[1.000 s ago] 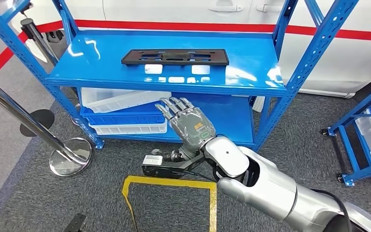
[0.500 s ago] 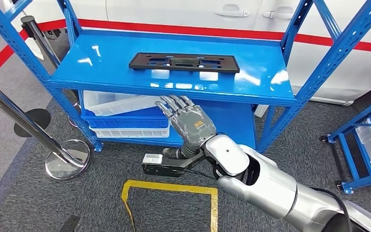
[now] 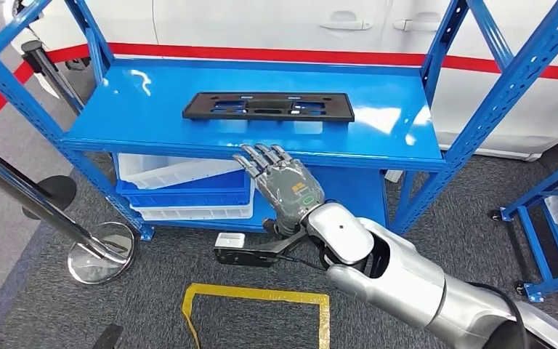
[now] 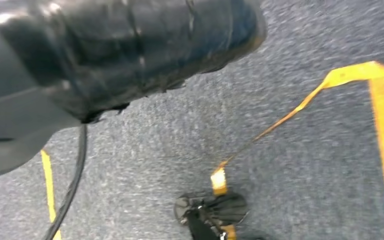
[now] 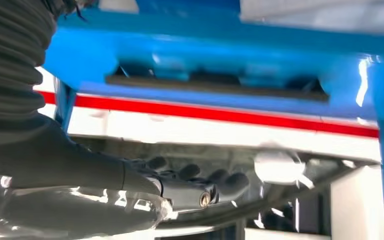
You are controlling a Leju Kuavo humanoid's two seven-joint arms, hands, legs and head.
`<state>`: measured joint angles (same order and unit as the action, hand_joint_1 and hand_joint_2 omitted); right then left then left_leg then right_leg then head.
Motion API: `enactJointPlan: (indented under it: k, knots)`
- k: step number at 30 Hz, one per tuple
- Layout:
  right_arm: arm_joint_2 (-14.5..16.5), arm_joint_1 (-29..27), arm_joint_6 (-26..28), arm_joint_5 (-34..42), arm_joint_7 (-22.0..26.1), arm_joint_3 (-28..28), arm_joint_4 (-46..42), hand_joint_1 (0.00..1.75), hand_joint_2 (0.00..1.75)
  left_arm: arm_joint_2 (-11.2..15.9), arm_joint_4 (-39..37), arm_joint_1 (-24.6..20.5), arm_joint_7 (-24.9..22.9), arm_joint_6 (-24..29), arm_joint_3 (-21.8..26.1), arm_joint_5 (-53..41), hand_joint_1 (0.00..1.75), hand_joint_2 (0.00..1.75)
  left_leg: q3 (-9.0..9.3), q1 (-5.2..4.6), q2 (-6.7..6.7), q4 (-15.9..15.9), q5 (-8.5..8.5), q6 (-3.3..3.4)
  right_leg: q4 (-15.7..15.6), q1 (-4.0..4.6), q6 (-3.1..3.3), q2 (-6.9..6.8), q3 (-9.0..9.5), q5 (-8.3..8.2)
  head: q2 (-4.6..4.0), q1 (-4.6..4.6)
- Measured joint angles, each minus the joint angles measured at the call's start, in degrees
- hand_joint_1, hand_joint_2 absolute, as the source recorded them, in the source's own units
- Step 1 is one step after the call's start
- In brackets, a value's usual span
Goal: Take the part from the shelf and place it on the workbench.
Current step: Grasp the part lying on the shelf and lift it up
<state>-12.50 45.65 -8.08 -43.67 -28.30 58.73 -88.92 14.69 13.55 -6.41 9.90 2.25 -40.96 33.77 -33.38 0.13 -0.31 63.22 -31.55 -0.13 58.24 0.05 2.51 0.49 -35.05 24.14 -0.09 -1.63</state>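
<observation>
right hand (image 3: 285,185) empty, fingers apart and extended, raised just in front of the blue metal shelf (image 3: 152,109) edge. flat black rectangular plastic part (image 3: 268,106) lies on the shelf top beyond the hand, long axis along the shelf front. right hand nearer; left hand state cannot tell. white bins (image 3: 178,171) sit on the level below the shelf top; nothing blocks the reach.

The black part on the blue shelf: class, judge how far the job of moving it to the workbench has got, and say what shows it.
Nothing looks done: the black part lies flat on the blue shelf, untouched. In hand: the right hand is raised in front of the shelf's edge, fingers spread, holding nothing. Left: reach it, grip it, lift it, carry it to the workbench and set it down.
</observation>
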Motion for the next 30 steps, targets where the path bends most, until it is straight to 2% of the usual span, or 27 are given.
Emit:
enactJointPlan:
  k: [2,3,4,5,6,7,8,9,12,14,16,18,19,20,22,23,24,25,26,28,30]
  knots:
    - [0.12,0.01,0.02,-0.14,0.05,0.00,0.12,0.00,0.00,-0.02,0.00,-0.03,0.03,-0.07,0.00,0.01,0.00,0.00,-4.94,0.21,0.00,7.43,-1.78,-0.52,-0.13,-0.01,0.19,-0.09,0.81,0.67,0.00,-0.05]
    - [0.14,-0.07,0.02,-0.19,0.06,0.00,0.20,0.00,0.00,-0.07,0.00,0.07,0.05,-0.12,0.00,0.01,0.00,0.00,-7.06,0.36,0.01,9.83,-1.69,-0.72,-0.11,0.00,0.18,-0.06,1.22,1.05,0.00,-0.06]
    - [0.15,-0.13,0.02,-0.22,0.07,0.00,0.27,0.00,0.00,-0.13,0.00,0.23,0.08,-0.17,0.00,0.01,0.00,0.00,-8.13,0.51,0.01,10.10,-0.47,-0.84,-0.09,-0.01,0.15,0.00,1.70,1.47,0.00,-0.05]
    - [0.15,-0.16,0.04,-0.26,0.08,0.00,0.32,0.00,0.00,-0.19,0.00,0.35,0.14,-0.20,0.00,0.02,0.00,0.00,-8.05,0.66,0.01,8.10,1.86,-0.91,-0.06,-0.02,0.06,0.08,2.31,1.94,0.00,-0.06]
    - [0.16,-0.14,0.08,-0.30,0.09,0.00,0.34,0.00,0.00,-0.23,0.00,0.41,0.22,-0.21,0.00,0.05,0.00,0.00,-7.04,0.81,0.02,4.39,4.82,-0.93,-0.04,-0.03,-0.08,0.15,2.98,2.46,0.00,-0.05]
    - [0.17,-0.06,0.14,-0.33,0.10,0.00,0.37,0.00,0.00,-0.26,0.00,0.41,0.31,-0.21,0.00,0.09,0.00,0.00,-5.71,0.83,0.02,0.78,7.02,-0.89,-0.06,0.01,-0.32,0.18,3.51,2.95,0.00,-0.02]
    - [0.20,0.05,0.21,-0.36,0.11,0.00,0.39,0.00,0.00,-0.27,0.00,0.35,0.41,-0.22,0.01,0.12,0.00,0.00,-4.47,0.73,0.00,-2.37,8.36,-0.74,-0.02,0.06,-0.57,0.22,3.80,3.34,0.00,-0.04]
    - [0.23,0.17,0.30,-0.37,0.12,0.00,0.40,0.00,0.00,-0.28,0.00,0.24,0.50,-0.23,0.01,0.14,0.00,0.00,-3.77,0.55,-0.03,-4.13,8.63,-0.43,-0.09,0.09,-0.87,0.24,3.85,3.56,0.00,-0.03]
    - [0.28,0.29,0.49,-0.38,0.13,0.00,0.42,0.00,0.00,-0.31,0.01,0.14,0.63,-0.29,0.02,0.14,0.00,0.00,-2.90,0.28,-0.04,-5.42,7.53,0.84,0.27,0.07,-1.67,0.25,3.84,3.83,0.00,0.05]
    - [0.28,0.31,0.60,-0.39,0.13,0.00,0.42,0.00,0.00,-0.30,0.00,0.29,0.67,-0.30,0.02,0.15,0.00,0.00,-1.79,0.37,-0.03,-5.76,7.04,1.62,3.02,-0.02,-2.09,0.16,2.86,4.90,0.00,0.12]
    - [0.27,0.19,0.71,-0.43,0.15,0.00,0.44,0.00,0.00,-0.25,0.00,0.24,0.74,-0.29,0.02,0.16,0.00,0.00,-0.96,0.28,-0.04,-5.84,6.44,2.31,9.95,-0.08,-2.29,0.10,-1.18,7.14,0.00,0.13]
    - [0.27,-0.12,0.74,-0.48,0.18,0.00,0.51,0.00,0.00,-0.24,0.00,0.21,0.80,-0.32,0.02,0.15,0.00,0.00,-0.28,0.12,-0.09,-5.81,5.76,2.61,16.27,-0.09,-2.31,0.09,-5.96,8.93,0.00,0.13]
    - [0.26,-0.27,0.74,-0.51,0.20,0.00,0.56,0.00,0.00,-0.27,0.00,0.28,0.81,-0.37,0.02,0.11,0.00,0.00,0.21,0.07,-0.12,-5.80,5.34,2.63,17.03,-0.09,-2.25,0.09,-7.28,8.55,0.00,0.13]
    - [0.27,-0.37,0.74,-0.53,0.20,0.00,0.61,0.00,0.00,-0.32,0.00,0.35,0.82,-0.42,0.02,0.07,0.00,0.00,0.84,0.03,-0.16,-5.78,4.88,2.61,15.81,-0.07,-2.13,0.09,-7.55,6.97,0.00,0.13]
    - [0.27,-0.40,0.72,-0.63,0.24,0.00,0.67,0.00,0.00,-0.43,0.00,0.39,0.83,-0.50,0.02,-0.03,0.00,0.00,2.19,-0.01,-0.22,-5.75,3.77,2.44,8.84,0.01,-1.69,0.09,-5.75,1.29,0.00,0.15]
    - [0.27,-0.34,0.69,-0.69,0.27,0.00,0.69,0.00,0.00,-0.46,0.00,0.32,0.84,-0.53,0.02,-0.07,0.00,0.00,2.72,-0.04,-0.26,-5.70,3.26,2.23,5.33,0.20,-1.48,0.08,-4.64,-0.53,0.00,0.15]
    - [0.28,-0.27,0.65,-0.74,0.33,0.00,0.72,0.00,0.00,-0.48,0.00,0.21,0.85,-0.56,0.02,-0.11,0.00,0.00,2.91,-0.06,-0.29,-5.63,2.83,1.93,2.85,0.33,-1.26,0.09,-3.76,-1.45,0.00,0.14]
    - [0.31,-0.20,0.62,-0.78,0.39,0.00,0.74,0.00,0.00,-0.49,0.00,0.12,0.86,-0.59,0.02,-0.15,0.00,0.00,2.99,-0.09,-0.29,-5.50,2.54,1.58,1.59,0.45,-1.06,0.12,-3.40,-1.57,0.00,0.14]
    - [0.34,-0.12,0.59,-0.81,0.43,0.00,0.76,0.00,0.00,-0.50,0.00,0.02,0.87,-0.63,0.02,-0.20,0.00,0.00,3.13,-0.13,-0.29,-5.44,2.38,1.29,1.22,0.58,-0.84,0.13,-3.22,-1.00,0.00,0.15]
    - [0.44,0.12,0.58,-0.85,0.46,-0.01,0.83,0.00,0.00,-0.46,0.01,-0.05,0.85,-0.69,0.02,-0.36,0.00,0.00,3.52,-0.14,-0.22,-5.42,2.01,0.75,0.66,0.40,-0.23,0.19,-2.45,-1.12,0.00,0.16]
    - [0.58,0.61,0.59,-0.76,0.45,-0.02,0.99,0.00,0.00,-0.46,0.01,-0.21,0.80,-0.72,0.02,-0.58,0.00,0.00,2.47,-0.04,-0.14,-2.57,0.99,0.20,0.08,0.14,0.33,0.14,-0.94,-0.77,0.00,-0.02]
